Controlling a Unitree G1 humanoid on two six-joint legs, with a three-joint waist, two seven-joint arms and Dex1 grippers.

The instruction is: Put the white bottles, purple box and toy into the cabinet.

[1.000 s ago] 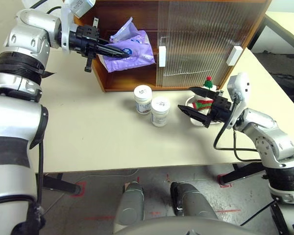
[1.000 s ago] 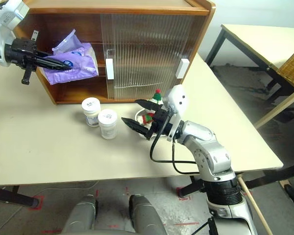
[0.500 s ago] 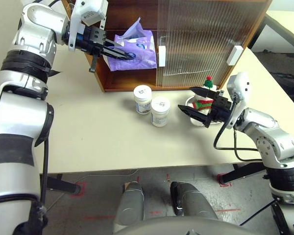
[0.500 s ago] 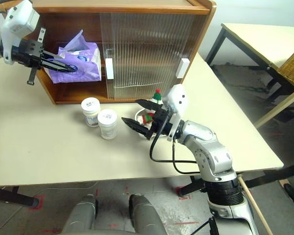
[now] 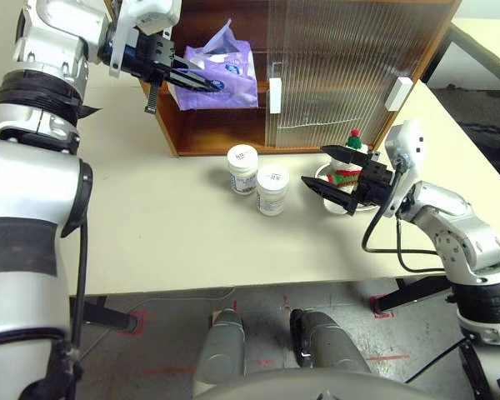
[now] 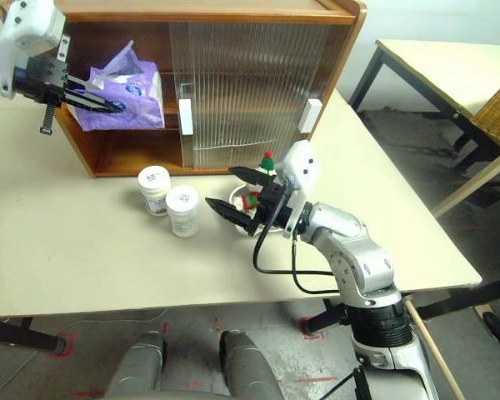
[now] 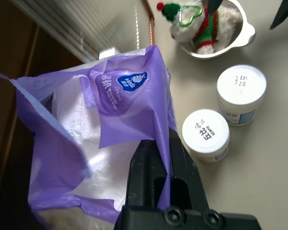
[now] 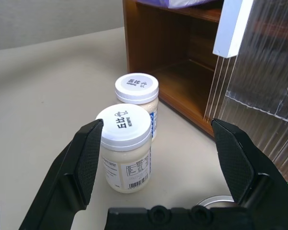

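Note:
My left gripper [image 5: 215, 85] is shut on a corner of the purple box [image 5: 229, 71], holding it in the open left bay of the cabinet [image 5: 342, 50], level with the upper shelf. The pack also hangs over its fingers in the left wrist view [image 7: 120, 110]. Two white bottles [image 5: 243, 168] [image 5: 272, 188] stand side by side on the table in front of that bay. The toy [image 5: 348, 162] sits in a steel bowl [image 5: 323, 175]. My right gripper [image 5: 314, 167] is open and level beside the bowl, pointing at the bottles [image 8: 126, 146], holding nothing.
Ribbed sliding doors with white handles [image 5: 276, 95] [image 5: 397, 93] cover the cabinet's middle and right. The lower shelf [image 5: 217, 133] of the open bay is bare. A second table with a wicker basket [image 6: 496, 108] stands at the right.
My left gripper has rolled and risen slightly, bringing the purple box more upright and further into the open bay. The right arm, bottles and toy have not moved.

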